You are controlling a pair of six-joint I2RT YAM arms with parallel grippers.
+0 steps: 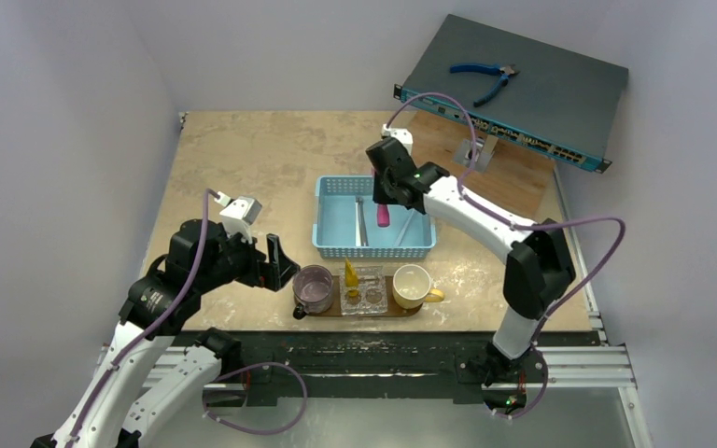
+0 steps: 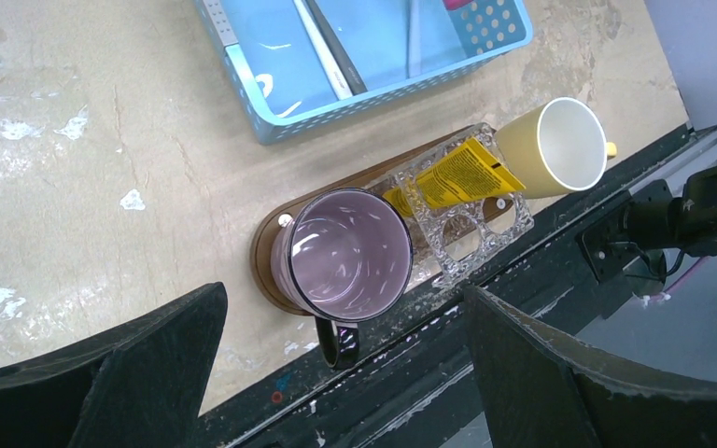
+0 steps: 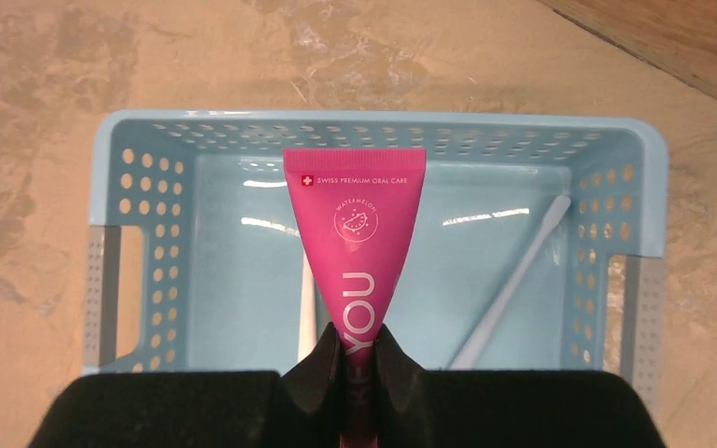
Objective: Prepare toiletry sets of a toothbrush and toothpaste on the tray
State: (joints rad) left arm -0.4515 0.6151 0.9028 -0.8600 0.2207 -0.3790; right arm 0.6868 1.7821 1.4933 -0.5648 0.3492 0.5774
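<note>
pink tube point(image 3: 355, 233) reads "swiss premium oral care", "you".

A lab test cell: plain white walls point(image 1: 56, 140), network switch point(image 1: 523, 93), pliers point(image 1: 485, 77), aluminium rails point(image 1: 579, 375).

Your left arm point(image 1: 163, 299) stands at the lower left of the top view, elbow bent. The left gripper point(image 1: 280, 266) points right with jaws spread wide, and in its wrist view the dark fingers point(image 2: 103, 373) sit in the bottom corners, well apart. Your right arm point(image 1: 485, 224) goes up from the lower right, folds at the elbow and stretches up-left to centre frame, where the right gripper point(image 1: 385, 191) points down, pinched on the middle of the pink tube point(image 3: 355, 215).
</note>
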